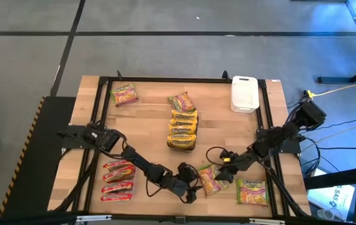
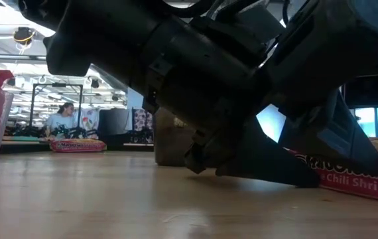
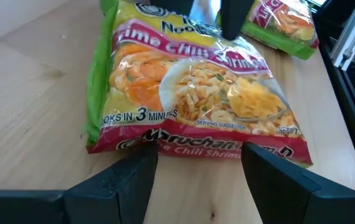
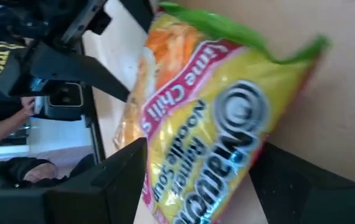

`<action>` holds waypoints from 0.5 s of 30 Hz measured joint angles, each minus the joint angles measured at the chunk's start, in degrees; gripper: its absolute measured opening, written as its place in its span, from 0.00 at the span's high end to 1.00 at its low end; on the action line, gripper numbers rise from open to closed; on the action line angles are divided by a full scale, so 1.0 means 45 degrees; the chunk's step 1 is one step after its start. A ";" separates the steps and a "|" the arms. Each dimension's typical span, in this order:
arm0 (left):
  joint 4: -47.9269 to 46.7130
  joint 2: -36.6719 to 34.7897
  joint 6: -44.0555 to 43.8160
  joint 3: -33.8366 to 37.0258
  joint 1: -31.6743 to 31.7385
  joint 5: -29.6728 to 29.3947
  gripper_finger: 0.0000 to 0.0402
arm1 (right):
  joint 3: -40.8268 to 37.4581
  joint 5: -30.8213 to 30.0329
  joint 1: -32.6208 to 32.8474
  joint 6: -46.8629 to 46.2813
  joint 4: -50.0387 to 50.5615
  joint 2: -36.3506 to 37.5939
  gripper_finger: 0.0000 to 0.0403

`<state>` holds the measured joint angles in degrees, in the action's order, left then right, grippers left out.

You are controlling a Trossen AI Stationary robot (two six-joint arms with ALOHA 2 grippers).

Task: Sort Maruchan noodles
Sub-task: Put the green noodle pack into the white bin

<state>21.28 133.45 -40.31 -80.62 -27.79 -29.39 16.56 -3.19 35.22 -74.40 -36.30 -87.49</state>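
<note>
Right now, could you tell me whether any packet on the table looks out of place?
Yes: one green-and-pink packet lies askew at the front between the open left gripper and open right gripper, apart from its match.

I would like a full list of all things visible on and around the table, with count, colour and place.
Lime chili shrimp packet: one, green and pink, near edge centre, between both grippers.
Other green-pink packets: three, far left, far centre, near right.
Yellow-orange packets: a stack, table centre; count unclear.
Red packets: about four, near left.
White tray: one, far right.
Wooden table: one, light brown.
People: two, one in the room behind, one in dark clothes close by the table.
Left gripper: open at the packet's edge.
Right gripper: open at the packet's opposite side.
</note>
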 joint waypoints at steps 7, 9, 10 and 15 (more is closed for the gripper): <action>-0.0016 0.0000 0.0054 0.0000 0.0015 -0.0010 0.42 | 0.1048 -0.0092 0.0004 0.0670 -0.0170 -0.0974 0.37; -0.0024 0.0000 0.0101 0.0000 0.0019 -0.0005 0.42 | 0.1456 -0.0294 0.0010 0.1147 -0.0102 -0.1075 0.37; -0.0024 0.0000 0.0106 0.0000 0.0019 -0.0009 0.42 | 0.1652 -0.0461 0.0003 0.1401 -0.0175 -0.1082 0.37; -0.0029 0.0000 0.0116 0.0005 0.0019 -0.0015 0.42 | 0.2219 -0.0939 0.0000 0.2205 -0.0212 -0.1072 0.37</action>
<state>21.15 133.45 -39.79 -80.60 -27.70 -29.45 26.55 -7.42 35.22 -64.48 -37.26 -92.31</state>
